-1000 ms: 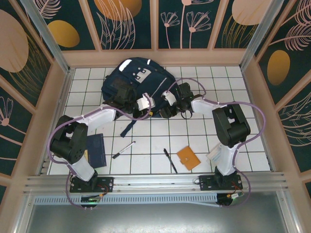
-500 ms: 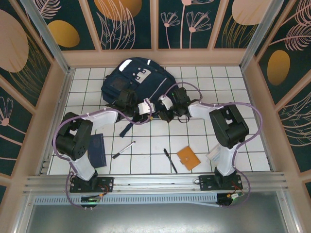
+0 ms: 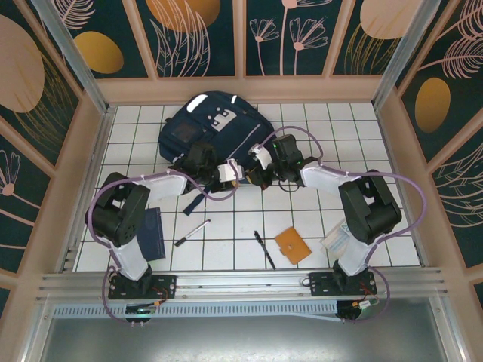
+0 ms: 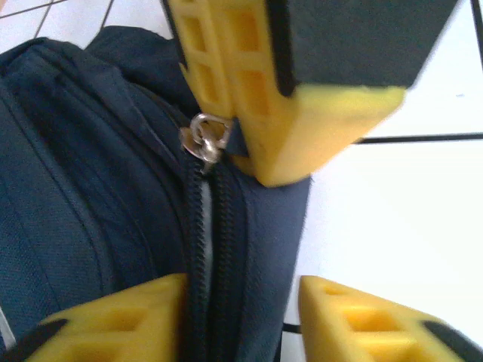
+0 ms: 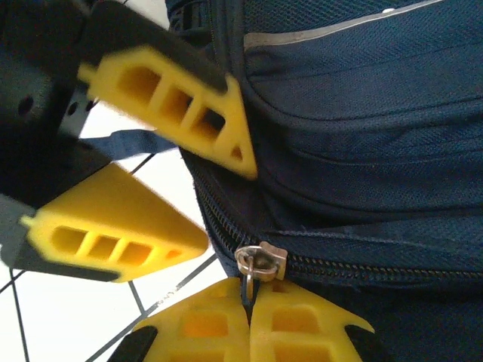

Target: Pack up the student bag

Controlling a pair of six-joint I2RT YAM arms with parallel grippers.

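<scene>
early: right gripper point(image 5: 249, 300) clamped on zip pull point(image 5: 256, 260), left gripper point(image 4: 241, 290) half-open astride bag point(image 3: 204, 124); nothing looks packed.

Right pincer point(image 5: 249, 300) closed — now pinching zipper pull point(image 5: 257, 259).

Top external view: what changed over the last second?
The right hand closed on the zipper pull of the student bag. The left hand eased slightly toward the near edge. The white pen, black pen, notebook and orange wallet lie as before.
</scene>
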